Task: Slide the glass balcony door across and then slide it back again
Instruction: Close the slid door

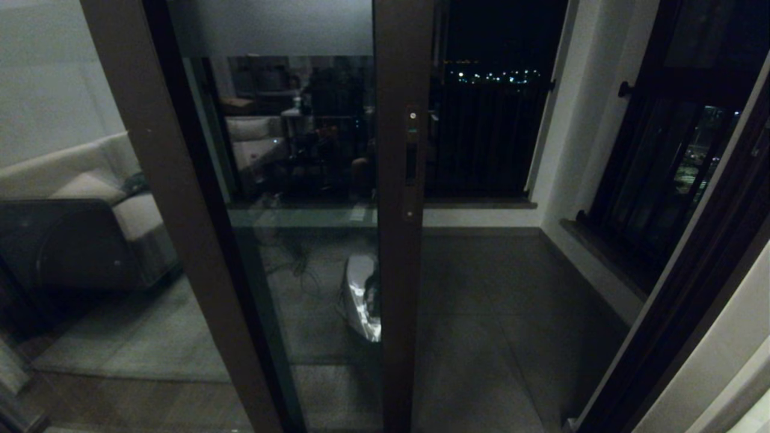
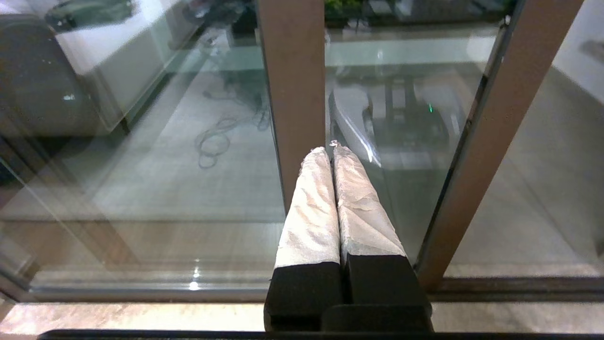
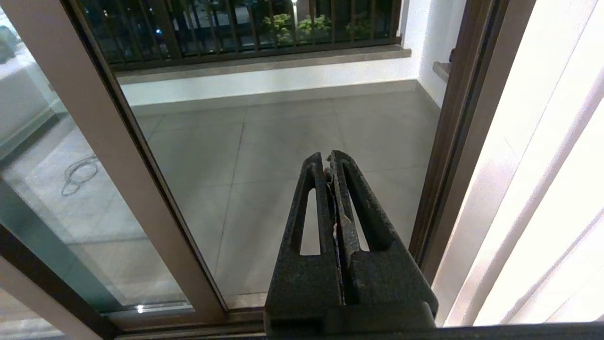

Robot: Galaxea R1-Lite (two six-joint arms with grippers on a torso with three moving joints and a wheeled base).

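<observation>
Glass balcony door [image 1: 301,240]: tall glass panel in a dark brown frame, standing at centre-left of the head view; a frosted band [image 1: 271,27] runs across its top.
Door stile [image 1: 402,240]: vertical brown member at the door's right edge, near the middle of the head view; open doorway to its right.
Handle [image 1: 411,159]: slim recessed fitting set into the stile at mid height, untouched.
Door position: partly slid across; the balcony floor [image 1: 481,300] shows through the gap between the stile and the dark right-hand jamb [image 1: 680,300].
Fixed pane [image 1: 60,180]: brown-framed glass to the left of the door, with a pale sofa [image 1: 90,186] seen in it.
Barred window [image 1: 662,162]: dark, on the right-hand wall of the balcony.
Railing [image 1: 481,144]: dark vertical bars at the far end of the balcony, with distant lights above.
Left gripper [image 2: 330,150]: clenched on nothing, white-wrapped fingers [image 2: 311,212] pressed together, pointing toward the lower glass and clear of the frame.
Right gripper [image 3: 328,156]: clenched on nothing, black fingers [image 3: 358,198] together, pointing at the open doorway floor, clear of the door.
Arms in head view: neither is visible.
</observation>
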